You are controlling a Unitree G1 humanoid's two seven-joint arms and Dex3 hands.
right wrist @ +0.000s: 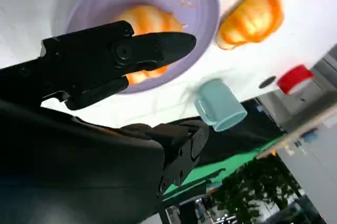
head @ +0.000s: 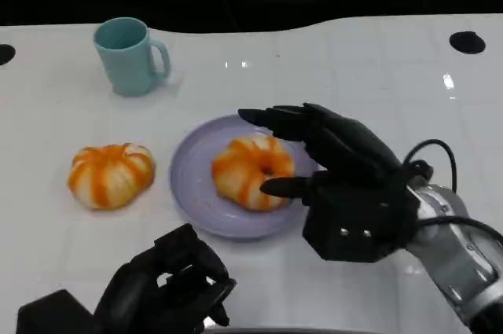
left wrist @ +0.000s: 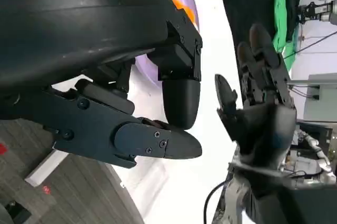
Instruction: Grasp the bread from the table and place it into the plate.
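Nearest, the black left hand (head: 169, 287) rests curled and empty at six o'clock. One orange-striped round bread (head: 251, 170) lies in the lilac round plate (head: 192, 192); the right hand (head: 334, 169), fingers spread around it, seems to be releasing. Another striped bread (head: 110, 174) waits at nine o'clock.

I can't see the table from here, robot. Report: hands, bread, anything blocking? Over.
Right hand open beside the bread on the plate. Left hand curled, empty. Second bread on table, left of the plate. Nothing blocking.
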